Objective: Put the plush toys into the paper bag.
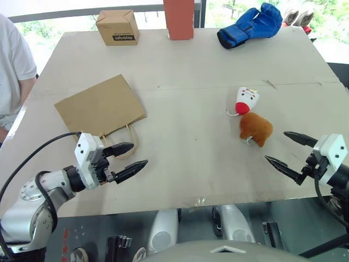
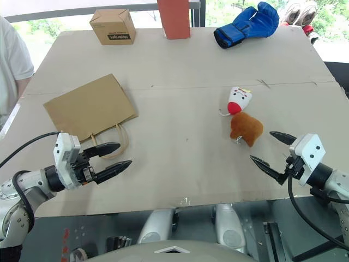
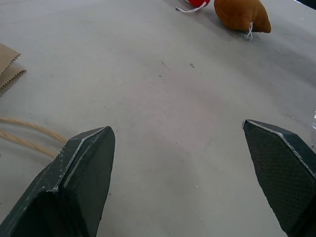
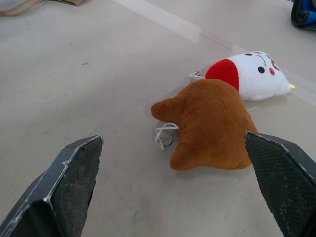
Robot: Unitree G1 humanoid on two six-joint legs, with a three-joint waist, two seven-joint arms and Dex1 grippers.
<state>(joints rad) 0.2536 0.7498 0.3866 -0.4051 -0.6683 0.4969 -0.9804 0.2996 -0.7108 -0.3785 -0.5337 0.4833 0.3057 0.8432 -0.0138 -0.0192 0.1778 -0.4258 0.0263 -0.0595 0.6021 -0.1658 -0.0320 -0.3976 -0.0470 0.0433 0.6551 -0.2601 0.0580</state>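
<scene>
Two plush toys lie side by side right of the table's middle: a white cone-shaped one with a red base [image 1: 246, 100] and an orange-brown fuzzy one [image 1: 256, 128], close in front of my right gripper in the right wrist view [image 4: 212, 123]. The brown paper bag [image 1: 100, 105] lies flat on the left, its cord handles [image 1: 128, 139] toward the front edge. My left gripper [image 1: 132, 156] is open just in front of the handles, holding nothing. My right gripper [image 1: 287, 149] hovers open a short way right of the brown toy.
At the table's far edge stand a small cardboard box with a black label [image 1: 117, 27], a red-orange upright block [image 1: 179, 19] and a blue boxing glove [image 1: 251, 24]. A person in a white shirt [image 1: 12, 65] stands at the left edge.
</scene>
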